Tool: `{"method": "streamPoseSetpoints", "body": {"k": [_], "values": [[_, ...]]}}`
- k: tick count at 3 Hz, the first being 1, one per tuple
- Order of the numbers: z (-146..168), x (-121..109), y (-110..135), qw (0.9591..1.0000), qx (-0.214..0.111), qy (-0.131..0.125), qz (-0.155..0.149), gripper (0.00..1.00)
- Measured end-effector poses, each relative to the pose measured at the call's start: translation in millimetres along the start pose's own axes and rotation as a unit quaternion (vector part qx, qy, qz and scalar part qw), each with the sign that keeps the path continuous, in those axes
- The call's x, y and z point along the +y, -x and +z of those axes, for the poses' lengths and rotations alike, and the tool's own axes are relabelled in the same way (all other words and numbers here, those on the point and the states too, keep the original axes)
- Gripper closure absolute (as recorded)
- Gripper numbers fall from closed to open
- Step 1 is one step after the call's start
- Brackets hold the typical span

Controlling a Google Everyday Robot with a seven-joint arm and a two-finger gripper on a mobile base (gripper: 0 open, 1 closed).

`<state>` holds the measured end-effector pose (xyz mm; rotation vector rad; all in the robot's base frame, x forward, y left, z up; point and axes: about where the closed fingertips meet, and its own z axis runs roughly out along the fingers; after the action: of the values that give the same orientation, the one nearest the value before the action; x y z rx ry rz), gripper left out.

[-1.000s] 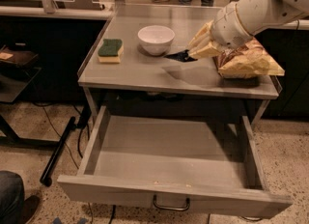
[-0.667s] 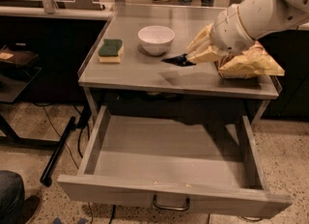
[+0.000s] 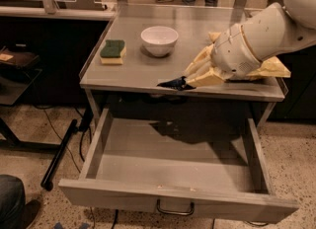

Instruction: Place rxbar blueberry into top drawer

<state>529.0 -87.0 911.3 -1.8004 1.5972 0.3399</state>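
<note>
- Dark navy flat rxbar blueberry (image 3: 172,83) is pinched in the closed cream gripper (image 3: 190,80), over the grey table (image 3: 128,72) at its front edge.
- Wide grey top drawer (image 3: 173,169) (open, below) is best entered low before release.

Arm (image 3: 269,30) in from upper right, sloping down-left; gripper (image 3: 190,79) mid-frame, clamped on rxbar blueberry (image 3: 171,83).

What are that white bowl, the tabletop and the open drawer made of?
The bowl looks like glazed ceramic, perhaps plastic: smooth, white, glossy. The tabletop seems brushed metal: grey, dull reflections. The top drawer looks like grey wood or laminate, matte, with a metal handle. The gripper, over the table's front edge, holds the rxbar blueberry.
</note>
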Motion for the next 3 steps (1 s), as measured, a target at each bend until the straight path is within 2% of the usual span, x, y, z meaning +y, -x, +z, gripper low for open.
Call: {"method": "streamPoseSetpoints", "body": {"k": [2,3], "values": [[12.9,40.2,-23.5,0.9977,-0.034,-0.004,0.058,1.00],[26.7,71.0,-54.6,0.9935,-0.044,0.009,0.104,1.00]]}}
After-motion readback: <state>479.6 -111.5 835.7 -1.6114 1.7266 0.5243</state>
